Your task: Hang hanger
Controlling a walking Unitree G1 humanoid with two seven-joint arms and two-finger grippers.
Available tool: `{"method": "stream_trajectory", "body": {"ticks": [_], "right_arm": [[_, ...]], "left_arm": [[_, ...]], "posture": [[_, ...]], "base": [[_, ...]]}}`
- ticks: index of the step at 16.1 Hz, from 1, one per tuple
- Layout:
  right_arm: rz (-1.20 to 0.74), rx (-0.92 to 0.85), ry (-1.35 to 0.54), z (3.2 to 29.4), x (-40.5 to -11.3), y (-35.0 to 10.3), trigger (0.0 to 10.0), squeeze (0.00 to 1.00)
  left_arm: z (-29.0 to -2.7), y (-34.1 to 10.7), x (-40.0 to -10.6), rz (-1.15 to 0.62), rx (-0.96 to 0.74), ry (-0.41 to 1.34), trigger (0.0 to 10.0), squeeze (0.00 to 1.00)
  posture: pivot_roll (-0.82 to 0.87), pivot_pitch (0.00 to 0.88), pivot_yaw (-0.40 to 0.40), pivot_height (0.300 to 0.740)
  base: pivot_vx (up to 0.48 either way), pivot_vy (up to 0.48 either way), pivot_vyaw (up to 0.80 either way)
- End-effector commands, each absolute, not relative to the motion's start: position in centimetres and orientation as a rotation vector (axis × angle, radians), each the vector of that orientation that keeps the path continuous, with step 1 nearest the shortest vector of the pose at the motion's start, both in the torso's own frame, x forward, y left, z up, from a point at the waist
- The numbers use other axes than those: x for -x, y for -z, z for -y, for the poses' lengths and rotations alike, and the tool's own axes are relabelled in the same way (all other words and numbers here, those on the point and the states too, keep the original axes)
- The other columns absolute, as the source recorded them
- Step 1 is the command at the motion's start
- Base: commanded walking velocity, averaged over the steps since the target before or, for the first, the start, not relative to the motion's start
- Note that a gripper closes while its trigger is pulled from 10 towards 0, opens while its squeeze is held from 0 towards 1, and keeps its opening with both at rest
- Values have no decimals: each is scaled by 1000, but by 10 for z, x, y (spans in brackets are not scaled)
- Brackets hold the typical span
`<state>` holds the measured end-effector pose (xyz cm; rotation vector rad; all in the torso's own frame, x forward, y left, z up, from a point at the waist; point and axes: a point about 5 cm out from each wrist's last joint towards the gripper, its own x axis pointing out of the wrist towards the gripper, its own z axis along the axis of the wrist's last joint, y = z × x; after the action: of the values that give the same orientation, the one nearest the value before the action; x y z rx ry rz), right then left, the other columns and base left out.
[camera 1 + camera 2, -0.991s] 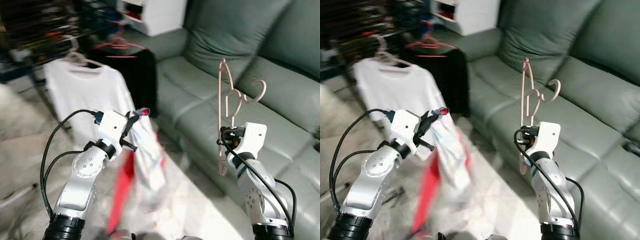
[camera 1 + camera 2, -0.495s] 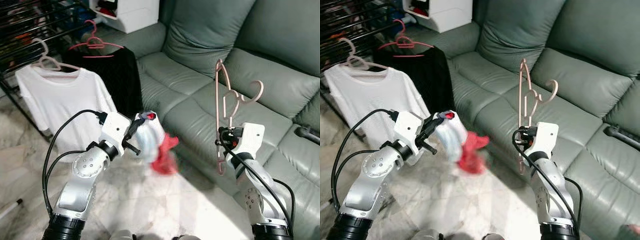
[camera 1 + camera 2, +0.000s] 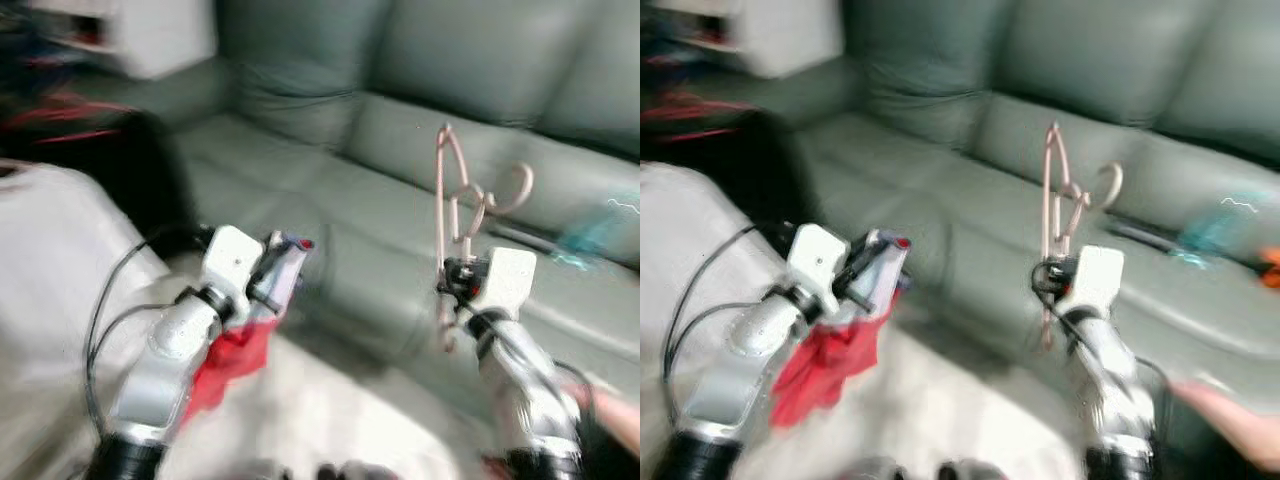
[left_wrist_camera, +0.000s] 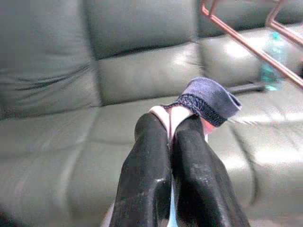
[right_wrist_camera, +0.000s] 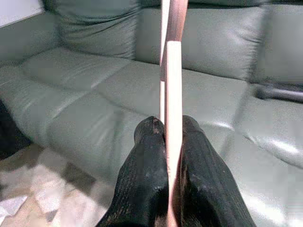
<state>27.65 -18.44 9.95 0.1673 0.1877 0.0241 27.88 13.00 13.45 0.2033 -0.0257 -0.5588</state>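
Head views blurred. Right gripper clenched on thin pink plastic hanger, held upright in air in front of grey-green leather sofa, curved hook pointing robot's right. Left gripper pinched on bunched white-and-red cloth garment with dark blue ribbed knit edge, red part hanging below wrist. Sofa cushions smooth, glossy, padded. Translucent teal bottle standing on seat, contents unclear. White fabric at robot's left, edges blurred
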Motion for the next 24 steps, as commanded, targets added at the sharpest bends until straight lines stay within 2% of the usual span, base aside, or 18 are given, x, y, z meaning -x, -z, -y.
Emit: {"method": "stream_trajectory", "body": {"ticks": [1,10,15,18,24], "right_arm": [[-179,-163,-20,186,-278,-102,10000,0],[-174,-157,-22,187,-278,-101,10000,0],[-157,-134,-15,192,-285,-103,10000,0],[-137,-141,0,194,-290,-106,10000,0],[-153,-166,-23,182,-286,-98,10000,0]], "left_arm": [[-128,-143,-279,65,-193,562,10000,0],[-131,-150,-286,94,-216,546,10000,0],[-140,-160,-301,126,-300,607,10000,0],[-137,-167,-306,152,-324,660,10000,0],[-143,-156,-296,109,-301,671,10000,0]], "posture": [[-7,66,18,740],[-10,59,25,740],[-11,36,55,740],[-6,22,67,740],[-5,33,52,740]], "base": [[0,0,-800],[0,0,0],[0,0,0],[0,0,0],[0,78,0]]}}
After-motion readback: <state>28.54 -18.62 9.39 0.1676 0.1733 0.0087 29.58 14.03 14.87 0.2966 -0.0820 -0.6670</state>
